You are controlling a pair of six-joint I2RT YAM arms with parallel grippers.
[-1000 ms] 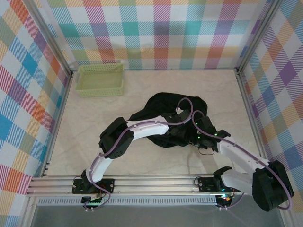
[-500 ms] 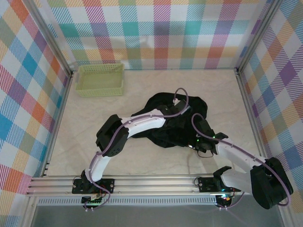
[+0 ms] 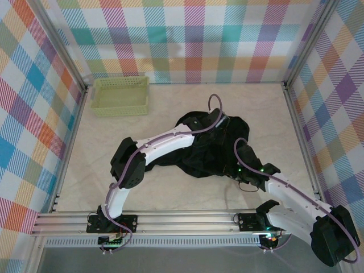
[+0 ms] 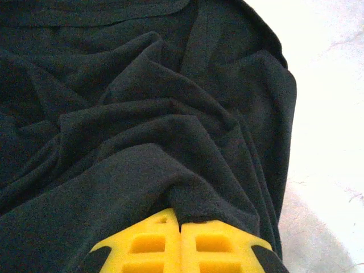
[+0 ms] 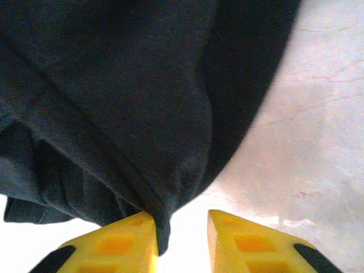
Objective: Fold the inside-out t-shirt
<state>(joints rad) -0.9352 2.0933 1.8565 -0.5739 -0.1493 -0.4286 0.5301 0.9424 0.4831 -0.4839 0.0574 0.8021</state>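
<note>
Since a second ago the left arm (image 3: 170, 139) has reached farther out across the desk (image 3: 85, 165), carrying its gripper from the near part of the cloth to the far side of the heap, while the right gripper (image 3: 296, 196) has barely moved.

The inside-out t-shirt (image 3: 199, 162) lies as a crumpled black heap in the middle of the desk, slightly right of centre, well apart from the pale green basket (image 3: 119, 108) that sits in the far left corner.

In the left wrist view, the left gripper (image 4: 181, 224) has its yellow fingers (image 4: 148, 244) pressed together, clamped on a fold of the t-shirt (image 4: 142, 114). The cloth rises from the fingertips in deep creases and its edge falls onto the pale desk (image 4: 330, 114) at the right.

In the right wrist view, the right gripper (image 5: 182, 222) has its jaws apart, with bare desk (image 5: 307, 142) visible in the gap. A hanging fold of the t-shirt (image 5: 114, 85) dips into that gap and lies against the inner face of the finger on the left of the view; the other finger stands clear of the cloth.
</note>
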